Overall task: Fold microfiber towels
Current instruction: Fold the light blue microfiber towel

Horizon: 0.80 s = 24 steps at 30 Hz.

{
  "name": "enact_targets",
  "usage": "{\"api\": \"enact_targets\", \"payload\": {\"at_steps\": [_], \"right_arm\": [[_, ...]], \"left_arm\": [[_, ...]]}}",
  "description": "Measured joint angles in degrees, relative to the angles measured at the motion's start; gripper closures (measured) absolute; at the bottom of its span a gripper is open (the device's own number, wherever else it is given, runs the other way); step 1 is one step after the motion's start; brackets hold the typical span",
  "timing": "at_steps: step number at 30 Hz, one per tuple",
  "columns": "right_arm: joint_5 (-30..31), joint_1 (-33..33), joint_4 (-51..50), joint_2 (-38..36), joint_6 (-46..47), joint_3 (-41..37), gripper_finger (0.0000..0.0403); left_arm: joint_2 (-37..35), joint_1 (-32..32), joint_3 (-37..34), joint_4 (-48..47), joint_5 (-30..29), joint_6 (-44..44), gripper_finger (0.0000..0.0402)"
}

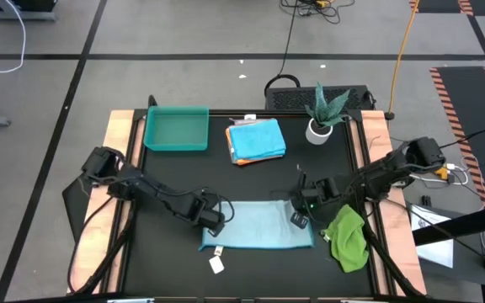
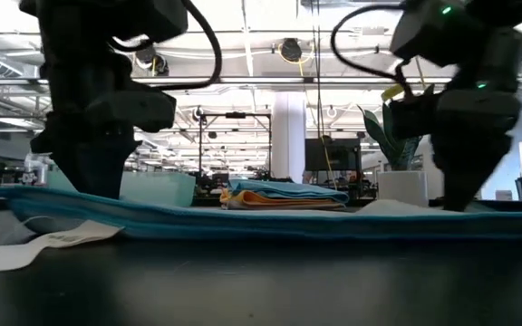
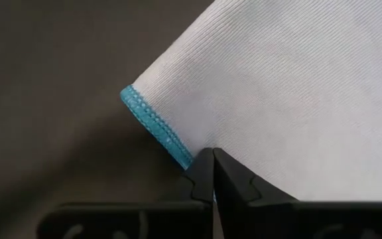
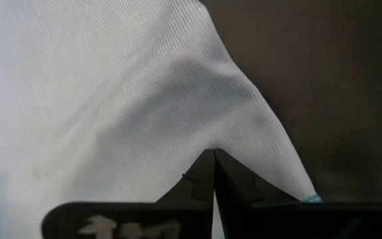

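Note:
A pale blue microfiber towel lies spread as a wide rectangle on the black table, near its front; a white tag sticks out at its near left corner. My left gripper is shut on the towel's left end and my right gripper is shut on its right end, both pointing down. A green towel lies crumpled just right of the right gripper. Folded blue and orange towels are stacked at the far middle. My left gripper pinches the towel's blue-stitched edge between its two fingers, a short way from a corner. The fingers come from above, pointing down. The towel is lifted a little off the table around them. My right gripper pinches the towel's right end between its two fingers from above, close to a stitched corner. The cloth rises in a soft ridge toward the fingertips; most of the rest of the towel lies on the table.
A teal tray stands at the far left of the table. A potted plant stands at the far right. Wooden side rails border the black table top. Bare table shows between the towel and the stack.

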Motion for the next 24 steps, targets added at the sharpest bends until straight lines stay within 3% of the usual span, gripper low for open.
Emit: {"api": "enact_targets", "payload": {"at_steps": [12,16,24], "right_arm": [[0.5,-6.9,-3.95,-1.33,-8.72,-0.04,0.0403],[0.73,-6.86,-4.7,-5.33,-7.92,-0.29,0.0403],[-1.04,-6.86,-9.54,-17.34,-2.74,-0.28,0.0401]], "left_arm": [[-0.02,6.74,-0.04,-1.58,-0.21,6.63,0.0395],[-1.21,6.97,-0.33,-1.27,-0.87,7.02,0.0395],[-10.54,6.93,-0.33,-1.21,-3.14,7.13,0.0355]]}}
